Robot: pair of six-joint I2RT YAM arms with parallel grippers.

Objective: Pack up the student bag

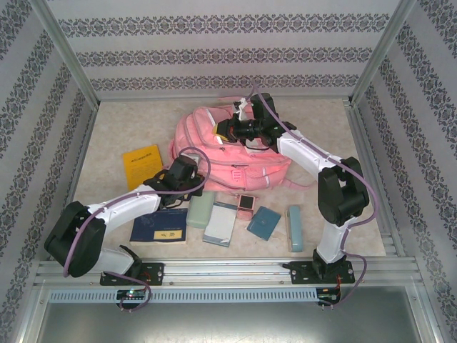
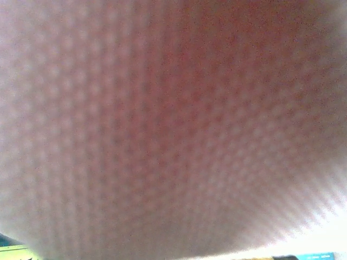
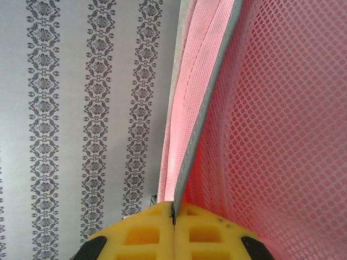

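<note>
The right fingers [image 3: 169, 216] pinch the grey edge [image 3: 203, 135] of the student bag [image 1: 221, 153] tight and should hold it up steady, but I cannot tell how the left fingers [image 1: 189, 175] stand.

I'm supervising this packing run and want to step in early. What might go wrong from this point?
1. The right claw is shut on only the thin grey edging of the backpack; that strip might slip free and the backpack sag.
2. The left claw sits right up against the backpack's pink fabric, its camera view blurred, so it may snag or shove the backpack.
</note>
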